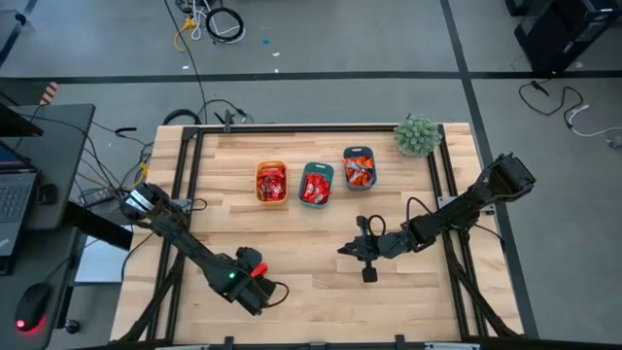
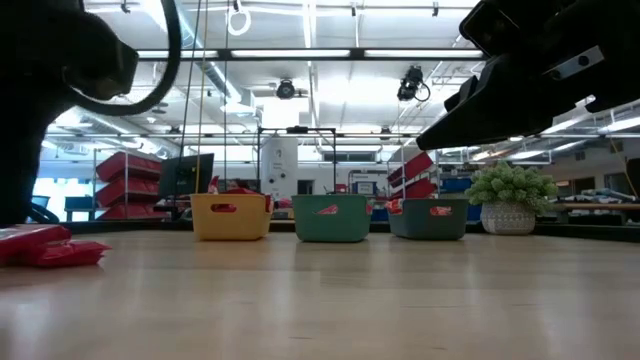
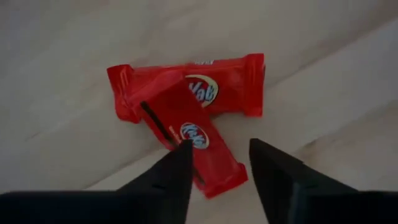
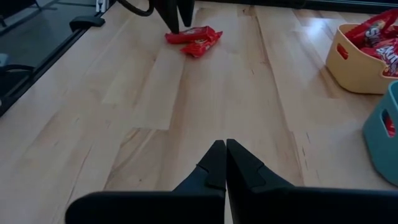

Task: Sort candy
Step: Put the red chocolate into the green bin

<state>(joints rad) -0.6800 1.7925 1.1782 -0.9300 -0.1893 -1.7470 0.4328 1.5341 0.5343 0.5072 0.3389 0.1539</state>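
- Two red wrapped candies [image 3: 186,112] lie crossed, one on the other, on the bare wooden table [image 1: 311,282], at lower left of the high view, well apart from the bins.
- The left gripper [image 3: 219,163] hangs just over them, its fingers parted and straddling the upper bar's end, grasping nothing.
- More candy fills the yellow bin [image 1: 271,182] and two teal bins [image 1: 316,185] at upper centre.
- The right gripper [image 4: 220,163] sits at lower centre-right, fingers pressed together, empty.
- A small plant [image 1: 417,134] stands at the upper right.
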